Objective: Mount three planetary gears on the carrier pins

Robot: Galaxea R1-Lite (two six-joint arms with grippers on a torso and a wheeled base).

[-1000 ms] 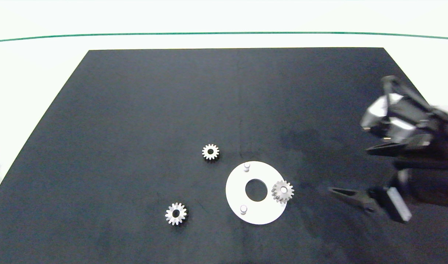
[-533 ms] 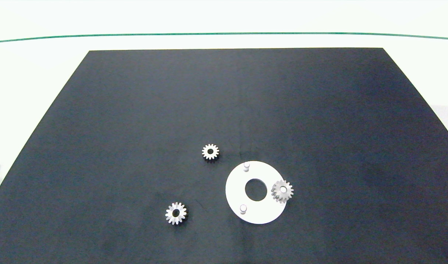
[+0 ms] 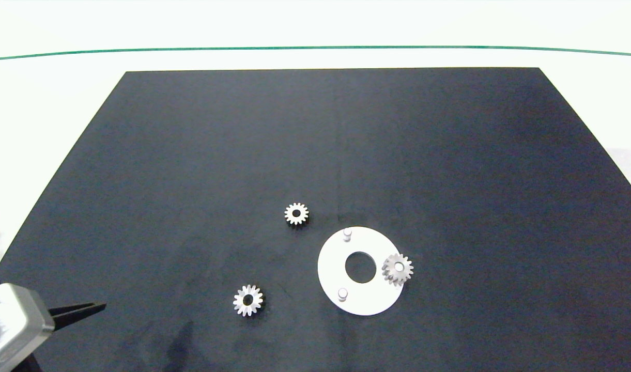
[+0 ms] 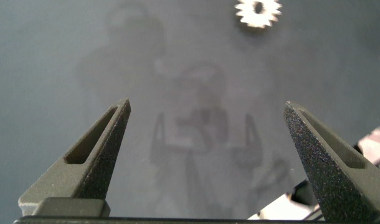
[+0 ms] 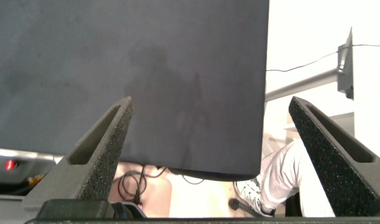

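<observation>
Black mat [image 3: 315, 155] on a white table [image 3: 315, 26] crossed by a green line [image 3: 315, 48]. Three planetary gears: one [image 3: 398, 269] on a pin of the white disc [image 3: 331, 274], lower centre-right; two [image 3: 296, 214] [image 3: 248, 300] loose to its left. Two carrier pins [image 3: 347, 235] [image 3: 342, 295] bare. Left gripper [image 4: 205, 155], lower left, spread and empty; right gripper [image 5: 209, 155] spread, empty, over the mat's edge.

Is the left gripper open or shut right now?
Open: the left gripper has its fingers spread wide over the bare mat, holding nothing.
</observation>
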